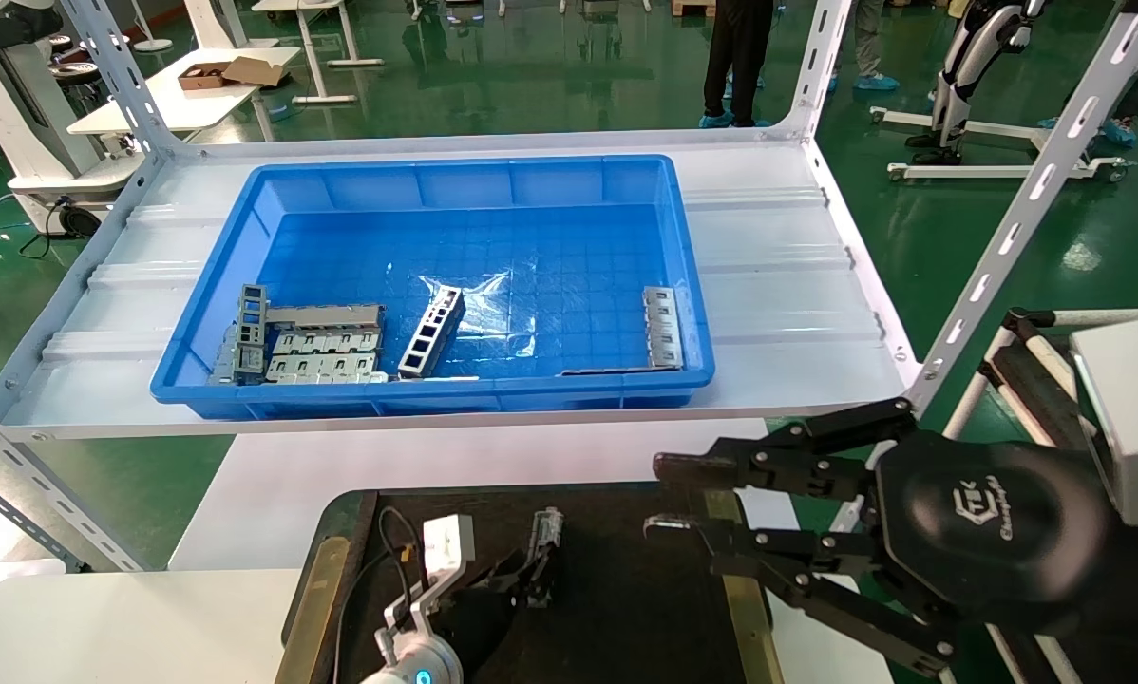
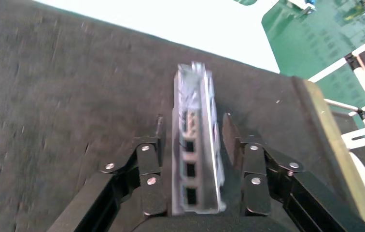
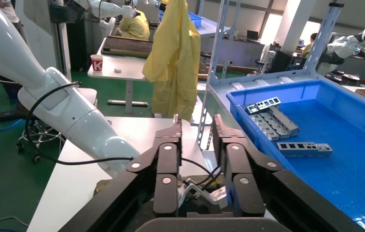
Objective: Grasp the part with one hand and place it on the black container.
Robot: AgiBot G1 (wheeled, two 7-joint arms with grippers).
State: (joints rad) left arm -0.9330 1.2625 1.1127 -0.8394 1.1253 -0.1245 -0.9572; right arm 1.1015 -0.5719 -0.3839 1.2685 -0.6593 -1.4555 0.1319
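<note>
Part (image 2: 196, 145) over black container (image 2: 50, 96), left gripper (image 2: 193, 133).

Grey slotted part (image 2: 196, 145) lies over the black container (image 2: 64, 96).

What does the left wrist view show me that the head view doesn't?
Only the left wrist view: the part close up, lying lengthwise between the left gripper's fingers, its row of rectangular cut-outs facing the camera; whether the fingers press its sides is unclear.

Only the head view: the blue bin with more metal pieces on the shelf, and the right gripper, open, above the tray's right end.

Both: the part, the left gripper and the black tray under it.
</note>
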